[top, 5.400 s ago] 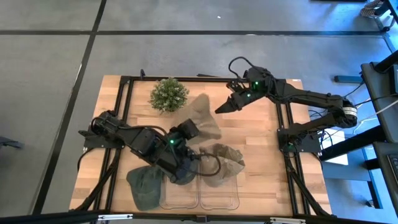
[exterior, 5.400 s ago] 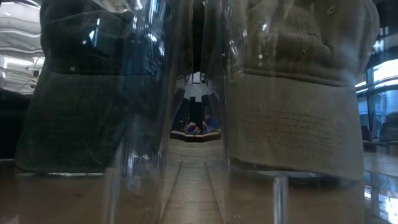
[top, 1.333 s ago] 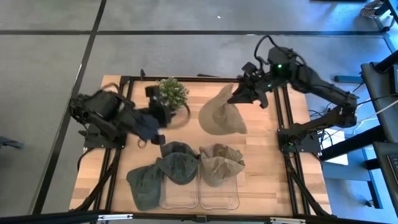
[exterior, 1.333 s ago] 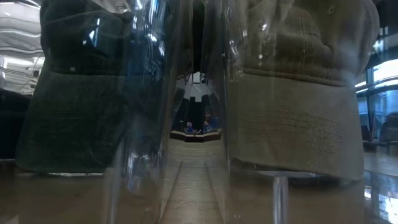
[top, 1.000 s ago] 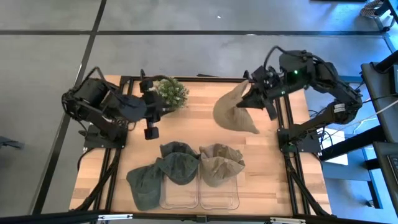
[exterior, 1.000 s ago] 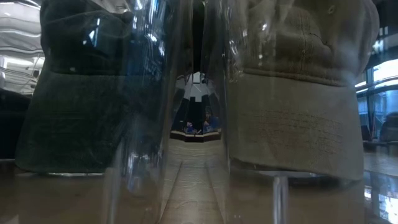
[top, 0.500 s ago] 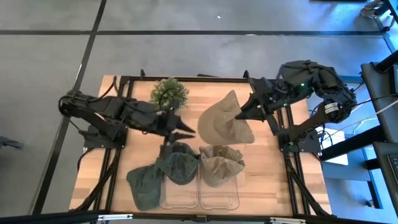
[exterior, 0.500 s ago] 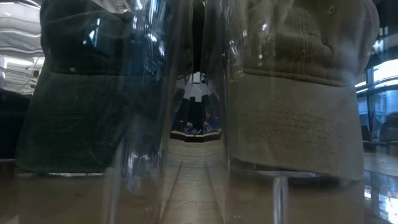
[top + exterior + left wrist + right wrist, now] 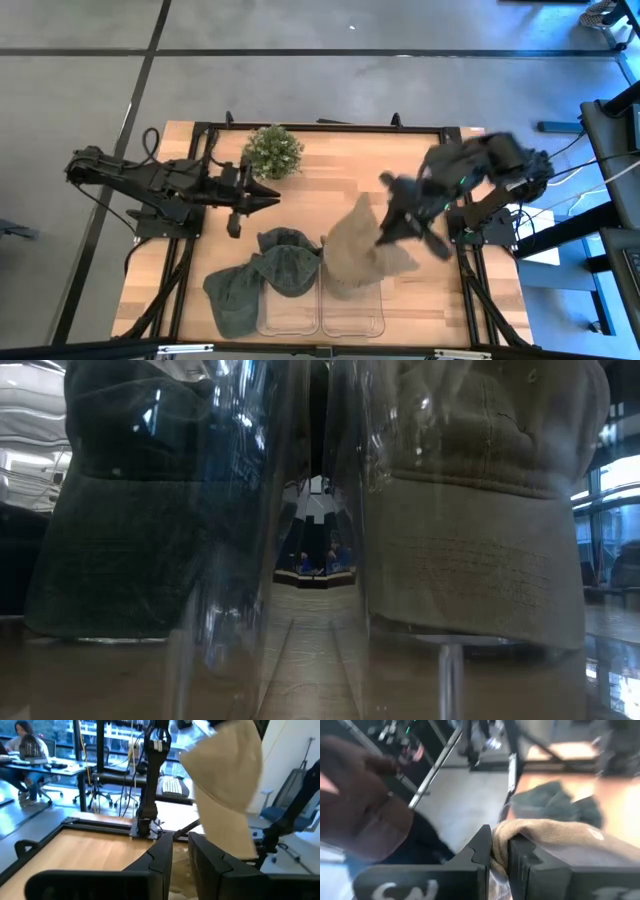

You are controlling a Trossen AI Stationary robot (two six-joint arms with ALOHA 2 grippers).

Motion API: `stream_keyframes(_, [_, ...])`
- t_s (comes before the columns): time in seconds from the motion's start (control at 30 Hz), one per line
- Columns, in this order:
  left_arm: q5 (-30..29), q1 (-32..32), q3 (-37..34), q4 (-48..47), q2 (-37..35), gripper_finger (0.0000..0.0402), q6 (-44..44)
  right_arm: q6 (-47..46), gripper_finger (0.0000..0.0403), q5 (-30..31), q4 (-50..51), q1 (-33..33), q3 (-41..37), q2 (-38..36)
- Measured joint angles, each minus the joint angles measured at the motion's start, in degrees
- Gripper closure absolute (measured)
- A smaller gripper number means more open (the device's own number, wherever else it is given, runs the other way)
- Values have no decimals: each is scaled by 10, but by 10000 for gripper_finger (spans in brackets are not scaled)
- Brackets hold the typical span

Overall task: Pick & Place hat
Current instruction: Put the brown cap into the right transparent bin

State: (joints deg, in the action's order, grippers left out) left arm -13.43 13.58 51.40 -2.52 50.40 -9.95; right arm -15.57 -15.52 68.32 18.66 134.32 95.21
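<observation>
High view: right gripper (image 9: 385, 236) is clamped on the edge of a tan cloth cap (image 9: 355, 245), which hangs from it over the right-hand clear plastic bin (image 9: 352, 312) near the front edge of the wooden table (image 9: 320, 185). The cap covers most of the tan cap already lying there. Right arm is motion-blurred. Left gripper (image 9: 272, 199) sits over the left half of the table, pointing toward the middle, just in front of the small green potted plant (image 9: 272, 150). Nothing in it, fingers nearly together. 2 dark green cloth caps (image 9: 262, 278) lie at the left-hand clear bin (image 9: 288, 315), 1 partly off it toward the left.

Low view: only the 2 bins up close. Dark green cap behind the left bin wall, tan cloth cap in the bin (image 9: 480, 500) behind the right wall. Neither arm nor the carried cap shows here.

Left wrist view: left fingers (image 9: 162, 855) show a narrow gap and hold nothing. Beyond them the carried tan cap (image 9: 227, 785) hangs in the air above the table, held from above by the right arm. The room behind shows desks, chairs and a seated person (image 9: 25, 755) at the far side.

Right wrist view: closest look at the grip. Right fingers (image 9: 480, 852) pinch a fold of tan cap fabric (image 9: 545, 832) between them, almost shut. Green caps (image 9: 552, 802) show blurred below.
</observation>
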Motion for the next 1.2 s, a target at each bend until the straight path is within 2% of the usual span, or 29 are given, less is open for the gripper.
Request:
stream_keyframes(0.17, [0, 0, -31, 15, -37, 347, -3, -28, 364, 5, 6, 51, 0, 41])
stream_keyframes(0.33, [0, 0, -40, 11, -45, 344, -3, -42, 364, 92, 54, 88, 0, 84])
stream_keyframes(0.5, [0, 0, -41, -17, -44, 345, -3, -26, 364, 138, 106, 106, 0, 126])
stream_keyframes(0.73, [0, 0, -41, -48, -43, 346, -4, 63, 364, 111, 122, 127, 0, 160])
stream_keyframes(0.93, [0, 0, -41, -64, -43, 344, -3, 58, 364, 109, 147, 140, 0, 165])
stream_keyframes(1.2, [-6, 0, -41, -91, -43, 347, -3, 98, 364, 158, 168, 142, -7, 174])
